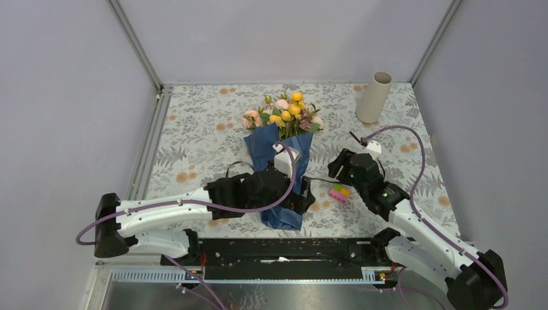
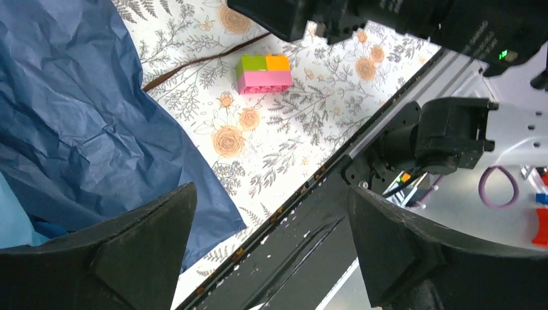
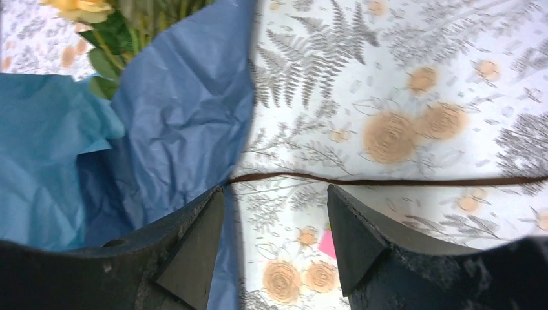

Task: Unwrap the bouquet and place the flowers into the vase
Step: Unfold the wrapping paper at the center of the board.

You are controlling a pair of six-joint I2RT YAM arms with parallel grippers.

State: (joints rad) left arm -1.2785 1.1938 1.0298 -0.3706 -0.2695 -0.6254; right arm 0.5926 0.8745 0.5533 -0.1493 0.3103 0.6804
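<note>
Left end effector (image 2: pixel 270 194) and right end effector (image 3: pixel 275 190) gape empty, toy bricks (image 1: pixel 339 192) lying near the bouquet (image 1: pixel 263 146).

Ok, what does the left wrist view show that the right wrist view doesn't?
Only left wrist: the black metal rail at the table's near edge, and the pink, green and orange toy brick stack seen whole. Only right wrist: a yellow rose with green leaves. Both: crinkled blue wrapping paper, the thin dark brown ribbon, and the floral-print tablecloth.

So the bouquet (image 1: pixel 265 145) lies mid-table in blue paper, left arm (image 1: pixel 174 210) over its lower end, vase (image 1: pixel 374 97) standing back right.
</note>
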